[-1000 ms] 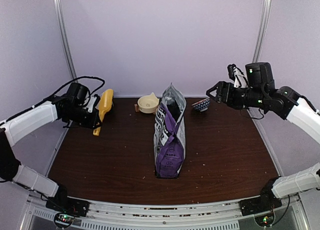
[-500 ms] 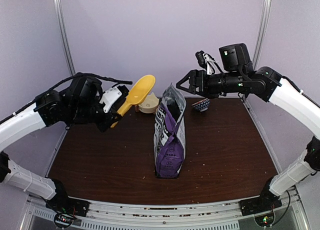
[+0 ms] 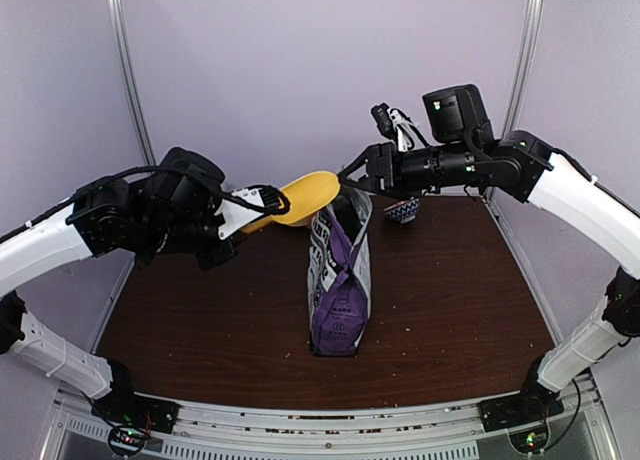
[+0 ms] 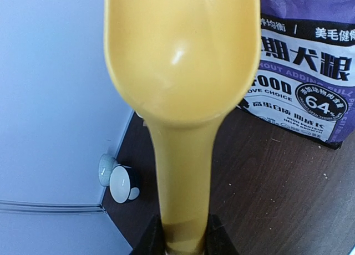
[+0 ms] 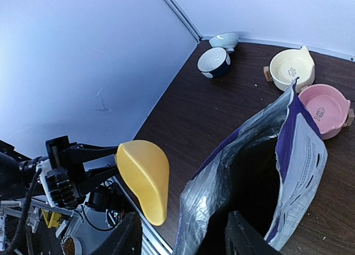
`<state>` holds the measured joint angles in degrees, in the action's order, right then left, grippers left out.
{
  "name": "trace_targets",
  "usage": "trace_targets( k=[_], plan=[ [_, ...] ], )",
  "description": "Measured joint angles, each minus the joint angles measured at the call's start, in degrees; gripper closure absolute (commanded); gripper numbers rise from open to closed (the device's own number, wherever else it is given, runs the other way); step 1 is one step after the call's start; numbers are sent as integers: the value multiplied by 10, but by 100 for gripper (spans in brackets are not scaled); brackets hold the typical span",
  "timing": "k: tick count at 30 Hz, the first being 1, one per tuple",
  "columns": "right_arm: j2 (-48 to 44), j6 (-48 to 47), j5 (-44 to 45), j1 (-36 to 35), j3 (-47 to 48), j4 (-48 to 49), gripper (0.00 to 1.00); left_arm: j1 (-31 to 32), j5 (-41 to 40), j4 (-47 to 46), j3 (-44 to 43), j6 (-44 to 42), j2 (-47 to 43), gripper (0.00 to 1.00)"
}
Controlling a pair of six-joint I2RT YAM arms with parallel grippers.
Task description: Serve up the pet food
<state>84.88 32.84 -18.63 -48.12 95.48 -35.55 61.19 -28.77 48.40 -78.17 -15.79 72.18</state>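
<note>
The purple pet-food bag (image 3: 340, 275) stands upright mid-table with its top open. The pet food is hidden in the bag's dark inside (image 5: 260, 177). My left gripper (image 3: 248, 205) (image 4: 183, 241) is shut on the handle of a yellow scoop (image 4: 183, 50), whose empty bowl (image 3: 310, 192) hangs by the bag's top left edge. My right gripper (image 3: 352, 172) (image 5: 183, 241) hovers open at the bag's mouth. Its jaws are above the bag's top, next to the scoop's bowl.
Bowls sit along the far edge: cream (image 5: 291, 70), pink (image 5: 324, 102), dark blue with a white inside (image 5: 213, 62) (image 4: 123, 184), and a pale patterned one (image 5: 224, 41) (image 3: 402, 211). Walls close in on the table's sides and back.
My left arm lifted the scoop higher and swung it right to the bag's top. The right arm moved left to the bag's mouth and its jaws narrowed.
</note>
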Motion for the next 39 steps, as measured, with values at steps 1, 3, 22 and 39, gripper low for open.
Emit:
trace_targets(
  k=[1, 3, 22, 39],
  plan=[
    [3, 0, 0, -1, 2, -3, 51, 3, -4, 1, -3, -4, 1, 92],
    [9, -3, 0, -2, 6, -9, 54, 10, -11, 3, -9, -11, 3, 92],
    [26, -28, 0, -12, 18, -28, 82, 30, -36, 27, -30, -35, 31, 92],
    [41, -31, 0, -17, 18, -40, 88, 30, -36, 27, -32, -43, 31, 93]
  ],
)
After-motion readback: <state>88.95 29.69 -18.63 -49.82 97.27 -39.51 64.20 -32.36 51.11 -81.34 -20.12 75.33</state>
